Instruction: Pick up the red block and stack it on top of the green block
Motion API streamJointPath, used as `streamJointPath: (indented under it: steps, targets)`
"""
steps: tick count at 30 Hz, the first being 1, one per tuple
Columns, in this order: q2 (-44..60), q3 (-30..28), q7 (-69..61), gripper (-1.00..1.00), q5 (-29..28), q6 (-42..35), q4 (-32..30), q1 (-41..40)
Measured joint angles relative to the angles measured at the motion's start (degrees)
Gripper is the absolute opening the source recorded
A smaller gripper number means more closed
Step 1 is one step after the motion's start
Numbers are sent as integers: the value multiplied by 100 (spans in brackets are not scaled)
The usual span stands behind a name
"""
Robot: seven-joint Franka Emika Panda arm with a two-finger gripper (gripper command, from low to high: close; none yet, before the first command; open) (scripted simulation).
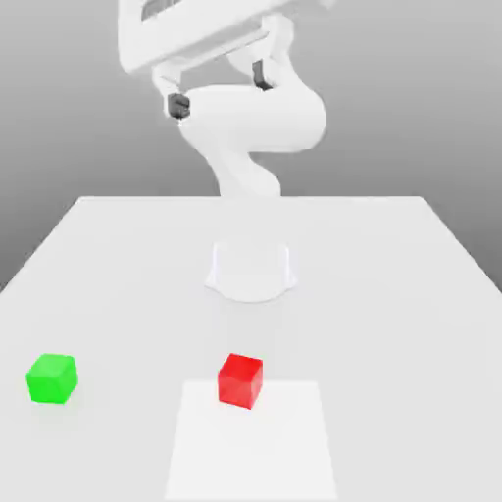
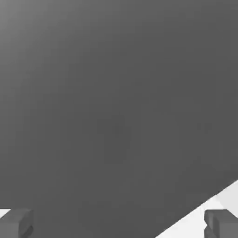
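My two-finger claw, white with dark fingertips, is high in the upper middle of the exterior view, its fingers spread wide with nothing between them. The small bright red cube with smooth faces sits below the centre of that view, at the far edge of the paler patch on the white tabletop. The small bright green cube is at the lower left, well apart from it.

The step I judge to be in hand is the reach for the red one. I should keep my fingers spread, travel over it first, and only then sink straight down. The cube looks slightly turned, so I'd rotate my wrist until my pads face two opposite sides; meeting a corner could twist it away. I'd centre it between them, go low without pressing the table, close evenly, then lift upright.
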Motion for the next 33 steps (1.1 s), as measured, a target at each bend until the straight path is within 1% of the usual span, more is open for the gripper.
streamJointPath:
  steps: [11,19,25,29,33]
  targets:
    - [920,606,2179,0,344,667,-834,-438]
    - [1545,1140,3947,0,366,1184,-1453,-792]
    - [1985,1544,5425,0,186,1591,-1928,-1100]
    - [2260,1810,6517,0,-81,1865,-2249,-1355]
    - [2555,1931,7018,0,-372,2117,-2295,-1541]
